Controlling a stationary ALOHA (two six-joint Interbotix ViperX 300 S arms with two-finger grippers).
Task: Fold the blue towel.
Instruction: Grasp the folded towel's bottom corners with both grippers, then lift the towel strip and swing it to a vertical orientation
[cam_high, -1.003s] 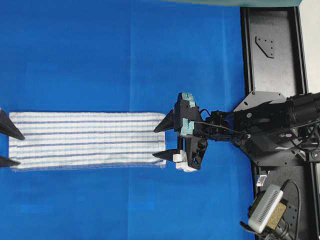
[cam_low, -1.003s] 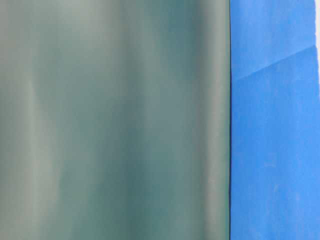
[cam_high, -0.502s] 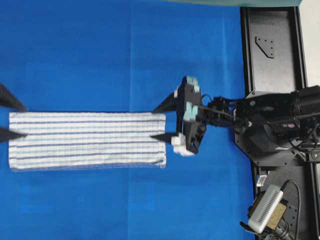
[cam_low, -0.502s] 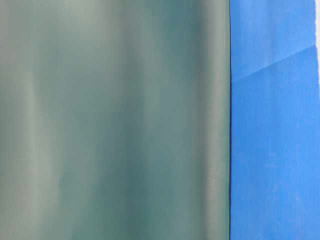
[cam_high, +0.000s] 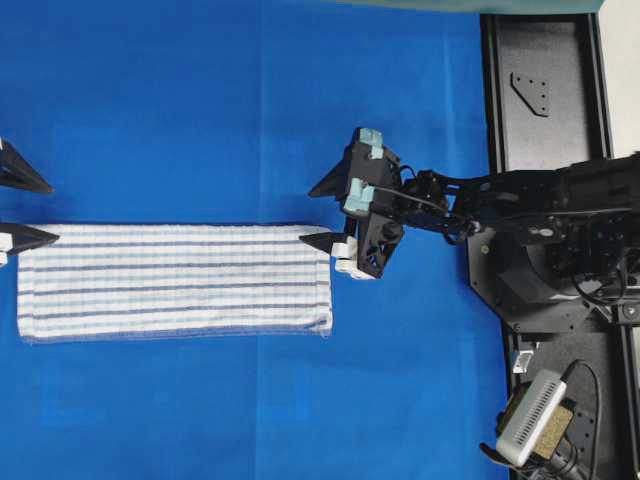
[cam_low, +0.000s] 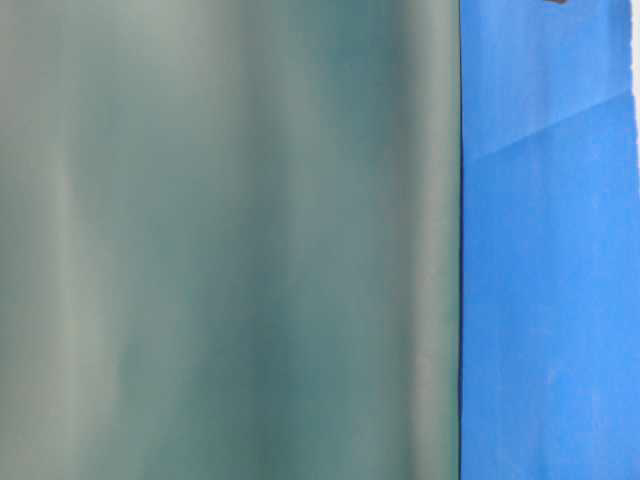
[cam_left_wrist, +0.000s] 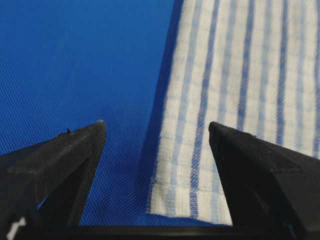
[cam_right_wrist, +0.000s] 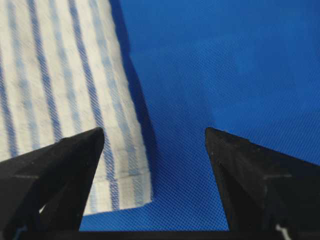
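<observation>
The white towel with blue stripes (cam_high: 175, 283) lies flat on the blue table covering (cam_high: 200, 110) as a long strip that looks already doubled over, stretched between my two grippers. My left gripper (cam_high: 22, 208) hangs at one short end and my right gripper (cam_high: 322, 214) at the other, both spread wide and grasping nothing. At each end one finger sits over the towel's far corner and the other over bare covering beyond the long edge, so each corner lies between my open fingers.

In my left wrist view the stitched hem of the corner (cam_left_wrist: 187, 200) sits just inside my right-hand finger (cam_left_wrist: 260, 170); in my right wrist view the corner (cam_right_wrist: 127, 187) lies just beside my left-hand finger (cam_right_wrist: 55, 170).

I judge this cloth light, soft and limp: it will sag and drape, not hold shape. The weave looks grippy, not slippery, and nothing about it is fragile. I should pinch both layers right at the hemmed corners, low against the covering, and lift both ends evenly so the strip does not skew
</observation>
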